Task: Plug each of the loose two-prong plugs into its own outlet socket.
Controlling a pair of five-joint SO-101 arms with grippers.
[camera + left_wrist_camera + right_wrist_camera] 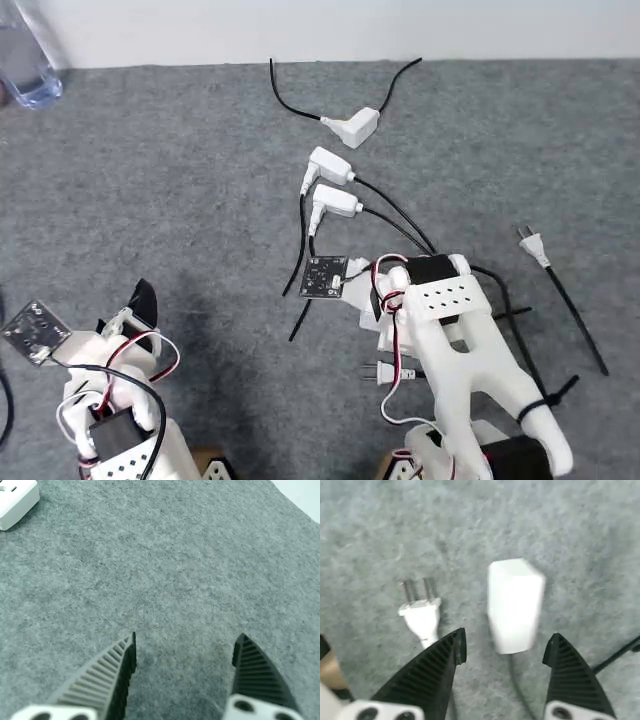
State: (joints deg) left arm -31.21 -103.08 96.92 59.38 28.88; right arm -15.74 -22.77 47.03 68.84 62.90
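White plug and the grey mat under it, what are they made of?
The white plug looks like smooth plastic, with two shiny prongs, likely metal. The grey mat looks like felt or short carpet: fuzzy and speckled.

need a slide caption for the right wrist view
Open right pincer above a white outlet socket, a loose white two-prong plug beside it on the grey mat.
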